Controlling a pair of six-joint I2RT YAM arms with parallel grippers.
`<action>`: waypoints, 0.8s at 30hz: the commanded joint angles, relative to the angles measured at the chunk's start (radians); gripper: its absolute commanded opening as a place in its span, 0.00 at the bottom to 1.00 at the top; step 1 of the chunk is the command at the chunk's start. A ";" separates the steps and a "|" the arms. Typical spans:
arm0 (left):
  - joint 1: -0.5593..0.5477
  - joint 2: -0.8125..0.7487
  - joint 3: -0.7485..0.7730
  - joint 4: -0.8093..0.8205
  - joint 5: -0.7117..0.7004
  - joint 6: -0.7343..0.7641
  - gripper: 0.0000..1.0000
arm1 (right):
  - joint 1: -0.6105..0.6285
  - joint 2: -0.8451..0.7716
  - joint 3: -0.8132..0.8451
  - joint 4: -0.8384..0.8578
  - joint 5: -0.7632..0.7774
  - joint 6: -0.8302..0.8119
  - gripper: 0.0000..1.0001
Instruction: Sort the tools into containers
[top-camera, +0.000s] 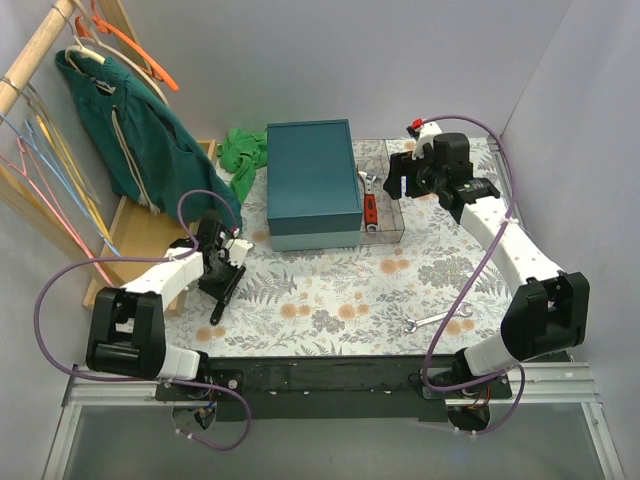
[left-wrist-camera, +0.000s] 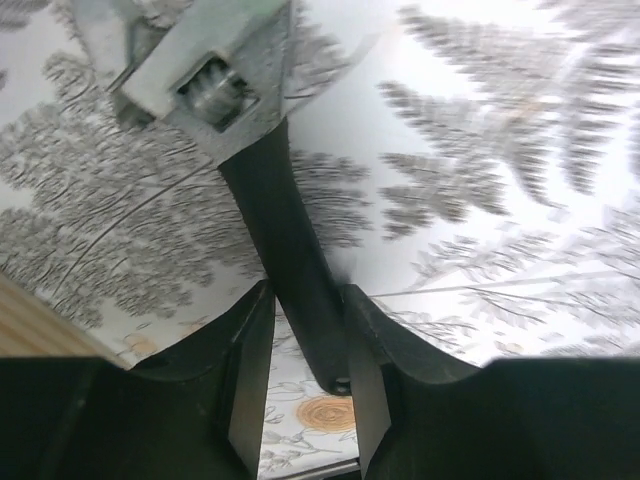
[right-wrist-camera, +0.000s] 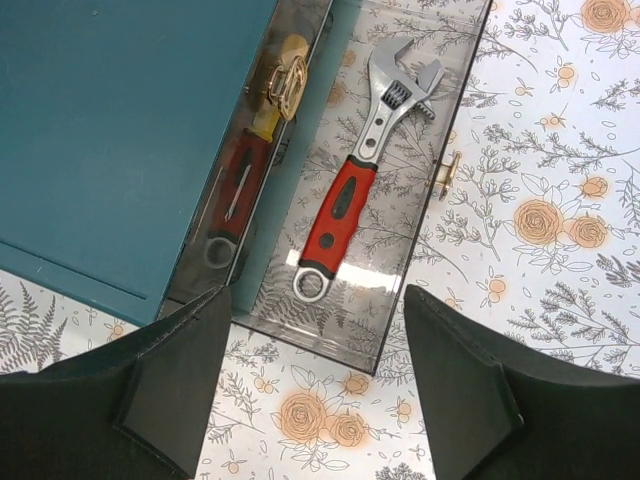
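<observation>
From the top external view, my left gripper (top-camera: 222, 284) sits low over the floral tablecloth (top-camera: 330, 290) on the near left. The black wrench (top-camera: 217, 306) is pinched in it, and the handle sticks out toward the near edge. On the far right, the right gripper (top-camera: 399, 184) hangs over the clear plastic box (top-camera: 392, 222). That box stands touching the right side of the big teal box (top-camera: 312, 180). The red-handled adjustable wrench (top-camera: 371, 206) lies inside the clear box. A silver spanner (top-camera: 439, 321) lies on the cloth at the near right, well apart from both boxes. At the far left are a green garment (top-camera: 140, 140) on a hanger and a wooden tray (top-camera: 140, 235).

In the left wrist view, the two fingers (left-wrist-camera: 245, 370) are pressed against either side of the black wrench (left-wrist-camera: 290, 250), gripping its dark handle. Its grey metal head points away from the camera, above the fern-print cloth (left-wrist-camera: 480, 150).

In the right wrist view, the right gripper (right-wrist-camera: 315, 300) is spread wide and holds nothing, with one finger (right-wrist-camera: 170, 385) on each side of the frame. Below it, the red-handled adjustable wrench (right-wrist-camera: 345, 200) lies flat on the floor of the clear box (right-wrist-camera: 425, 220), jaw end at the far end. The box's left wall shows a faint mirror image of the wrench, and the teal box (right-wrist-camera: 120, 130) stands just beyond that wall.
</observation>
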 joint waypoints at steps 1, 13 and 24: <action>-0.013 -0.137 0.020 -0.004 0.210 0.098 0.00 | 0.010 -0.005 0.045 0.037 0.008 -0.023 0.77; -0.013 -0.236 0.070 -0.099 0.403 0.189 0.00 | 0.073 -0.063 -0.078 0.085 -0.213 -0.098 0.72; -0.013 -0.340 0.073 -0.104 0.534 0.303 0.00 | 0.275 -0.005 -0.127 -0.079 -0.685 -0.602 0.83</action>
